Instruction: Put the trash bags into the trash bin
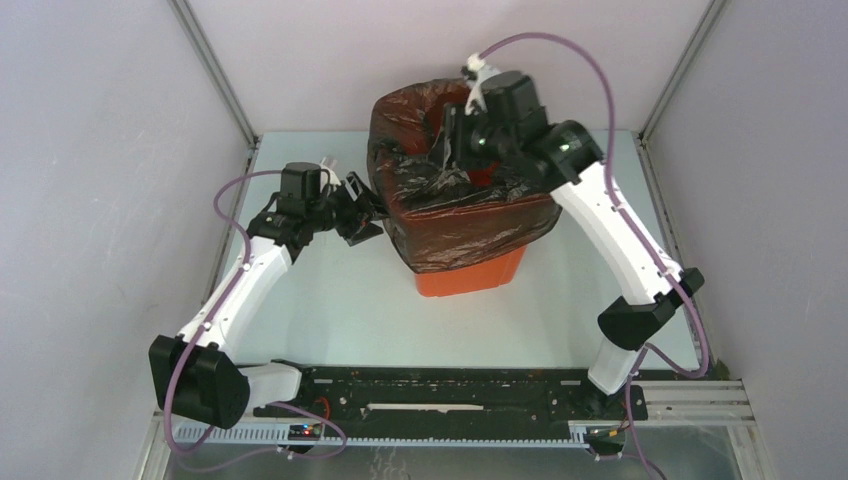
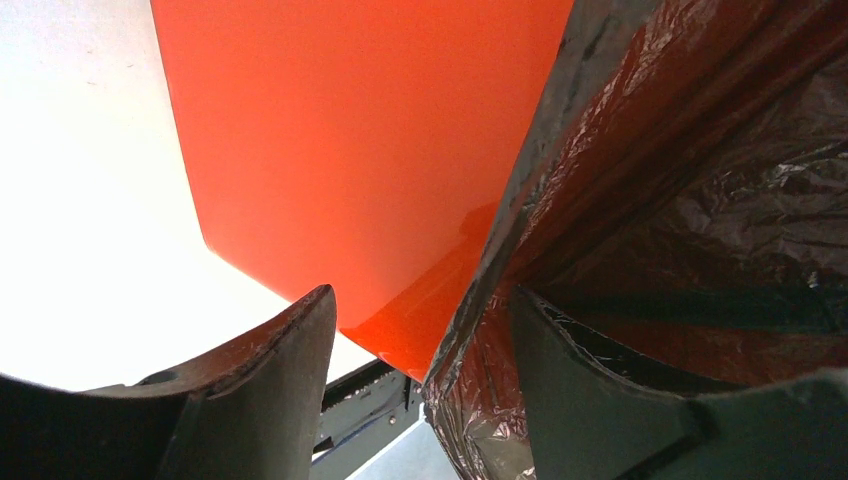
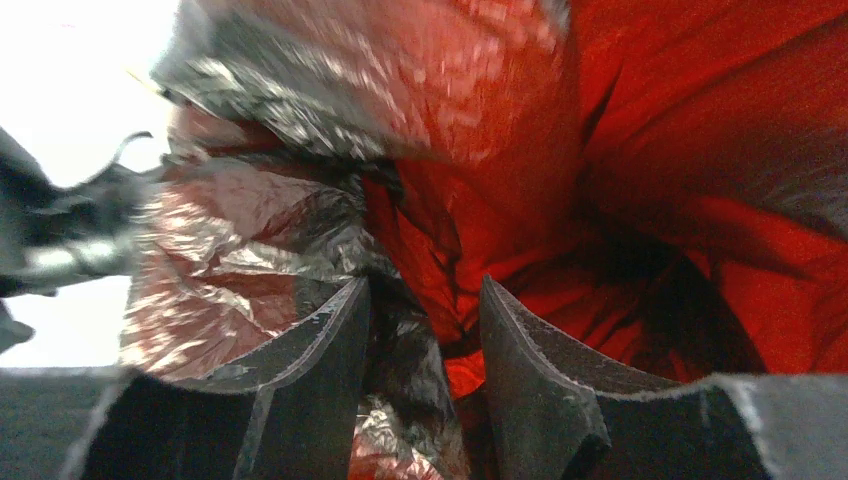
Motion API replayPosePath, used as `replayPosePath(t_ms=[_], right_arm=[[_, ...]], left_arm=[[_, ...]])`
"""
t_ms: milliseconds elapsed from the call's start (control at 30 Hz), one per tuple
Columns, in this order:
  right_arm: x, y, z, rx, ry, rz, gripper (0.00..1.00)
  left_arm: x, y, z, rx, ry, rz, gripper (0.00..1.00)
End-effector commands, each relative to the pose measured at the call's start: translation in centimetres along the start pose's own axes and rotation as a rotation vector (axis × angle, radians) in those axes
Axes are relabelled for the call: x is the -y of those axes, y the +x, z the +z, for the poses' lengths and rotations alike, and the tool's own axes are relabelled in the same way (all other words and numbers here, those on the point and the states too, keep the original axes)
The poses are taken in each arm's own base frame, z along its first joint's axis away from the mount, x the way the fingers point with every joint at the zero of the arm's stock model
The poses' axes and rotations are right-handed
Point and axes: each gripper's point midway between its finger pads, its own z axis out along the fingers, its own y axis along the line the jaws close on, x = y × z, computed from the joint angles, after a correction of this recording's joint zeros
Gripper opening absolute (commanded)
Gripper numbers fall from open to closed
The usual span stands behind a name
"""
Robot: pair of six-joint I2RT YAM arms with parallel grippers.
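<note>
Left hand (image 2: 422, 292) gaping, straddling trash bag (image 1: 470, 215) hem on trash bin (image 1: 465, 278); right hand (image 3: 425, 290) enclosing bunched film, can't tell if clamping.

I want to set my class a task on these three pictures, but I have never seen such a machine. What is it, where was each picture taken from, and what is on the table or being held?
Two white robot arms are bolted at the near edge of a table. The wide picture looks down from above and behind them. The other two come from a camera on each wrist. On the table stands an orange trash bin, with a thin black trash bag draped over its top. The left gripper is open beside the bin, with the bag's edge between its fingers. The right gripper reaches into the bin's mouth with film bunched between its fingers. Whether it grips is unclear.
</note>
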Motion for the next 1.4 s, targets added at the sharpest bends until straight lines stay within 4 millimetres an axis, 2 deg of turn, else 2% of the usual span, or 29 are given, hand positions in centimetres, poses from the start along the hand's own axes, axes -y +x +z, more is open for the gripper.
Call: replayPosePath(t_ms=[0,100,200,333,400,533,633,800,900,1033,1100,1200,1367], right_arm=[[0.2,2.9,2.1,-0.035,0.074,-0.059,0.53],[-0.6,3.6,2.9,-0.072,0.06,-0.079,0.53],[-0.4,2.3,2.5,-0.068,0.065,-0.078,0.56],[0.6,-0.6,-0.2,0.001,0.066,-0.053,0.62],[1.6,-1.8,-1.6,0.043,0.083,-0.05,0.71],[3.7,-3.0,-3.7,0.087,0.13,-0.066,0.82],[6.0,-2.8,-4.0,0.087,0.192,-0.073,0.83],[10.5,-0.6,-3.2,0.039,0.32,-0.06,0.78],[11.9,0.8,-2.0,0.019,0.334,-0.059,0.78],[11.9,2.7,0.6,-0.039,0.294,-0.021,0.75],[11.4,2.8,1.1,-0.064,0.281,0.003,0.72],[9.2,0.8,0.2,-0.03,0.241,-0.019,0.73],[5.3,-3.5,-1.9,0.113,0.143,-0.048,0.83]], left_arm=[[3.1,-1.2,-0.9,0.032,0.073,0.068,0.69],[2.8,-1.1,-0.9,0.033,0.066,0.064,0.7],[2.6,-1.0,-0.7,0.029,0.062,0.057,0.7],[2.5,-1.0,-0.7,0.031,0.061,0.062,0.7],[2.4,-1.0,-0.7,0.033,0.056,0.064,0.7],[2.2,-1.0,-0.5,0.025,0.054,0.061,0.7],[2.2,-1.0,-0.3,0.022,0.051,0.061,0.7],[2.6,-1.3,-0.3,0.024,0.057,0.068,0.72],[2.7,-1.4,-0.4,0.026,0.059,0.07,0.72],[2.8,-1.3,-0.3,0.018,0.063,0.066,0.72],[3.0,-1.4,-0.5,0.022,0.066,0.066,0.72],[3.0,-1.3,-0.6,0.025,0.066,0.066,0.72],[2.9,-1.1,-0.7,0.024,0.062,0.062,0.72]])
